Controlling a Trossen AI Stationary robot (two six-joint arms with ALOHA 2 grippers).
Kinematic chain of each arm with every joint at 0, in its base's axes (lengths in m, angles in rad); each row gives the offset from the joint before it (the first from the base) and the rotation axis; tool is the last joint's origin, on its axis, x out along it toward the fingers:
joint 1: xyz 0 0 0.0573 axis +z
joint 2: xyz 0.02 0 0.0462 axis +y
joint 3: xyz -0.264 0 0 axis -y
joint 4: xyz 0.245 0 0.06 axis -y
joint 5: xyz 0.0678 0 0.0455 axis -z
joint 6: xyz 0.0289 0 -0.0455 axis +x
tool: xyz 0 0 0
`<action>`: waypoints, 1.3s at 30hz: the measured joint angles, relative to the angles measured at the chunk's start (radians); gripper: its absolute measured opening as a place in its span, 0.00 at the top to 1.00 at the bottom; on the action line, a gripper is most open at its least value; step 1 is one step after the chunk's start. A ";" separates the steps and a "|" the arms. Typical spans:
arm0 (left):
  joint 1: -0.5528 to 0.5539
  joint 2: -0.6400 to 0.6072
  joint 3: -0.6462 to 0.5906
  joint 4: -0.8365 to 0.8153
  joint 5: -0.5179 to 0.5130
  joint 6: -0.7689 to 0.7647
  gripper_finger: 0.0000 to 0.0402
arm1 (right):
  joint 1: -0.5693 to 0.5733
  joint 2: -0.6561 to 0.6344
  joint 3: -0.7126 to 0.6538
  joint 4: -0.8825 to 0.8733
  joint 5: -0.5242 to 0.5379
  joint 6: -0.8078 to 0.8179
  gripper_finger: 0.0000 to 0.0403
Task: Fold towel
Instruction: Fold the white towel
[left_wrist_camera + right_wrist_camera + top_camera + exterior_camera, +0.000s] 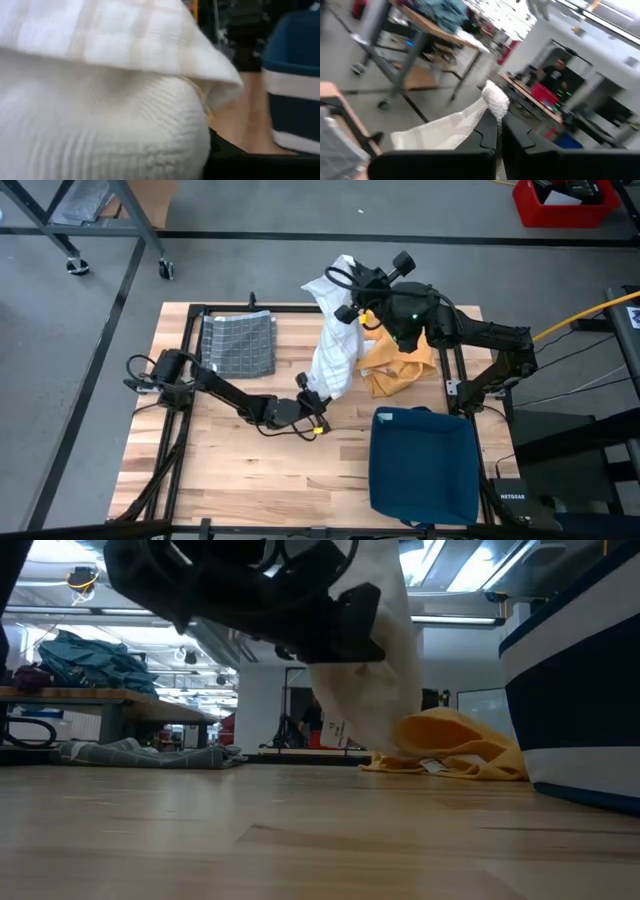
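Over the table (pixel 250 460), white towel (pixel 335 350) hangs lengthwise between right tool (pixel 345 280) and left tool (pixel 312 392), both clamped on it.

Three towels are on the table: one white towel (pixel 334 340) hanging between the grippers, one grey checked towel (pixel 238 345) lying flat, and one yellow towel (pixel 398 365) in a heap. There is one blue bin (pixel 424 463). Two robot arms work here, each with one gripper: the left gripper (pixel 308 393) and the right gripper (pixel 347 280). One red box (pixel 564 202) sits on the floor.
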 joint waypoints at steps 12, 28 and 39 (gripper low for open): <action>-0.097 -0.213 0.000 -0.666 0.266 -0.254 1.00 | -0.065 0.000 0.000 -0.370 -0.024 0.378 0.98; -0.116 -0.329 0.000 -1.375 0.269 -0.408 0.97 | -0.064 0.110 0.000 -0.648 -0.491 0.884 0.98; -0.115 -0.301 0.000 -1.399 0.235 -0.584 0.70 | -0.065 0.194 0.000 -0.639 -0.461 0.878 0.98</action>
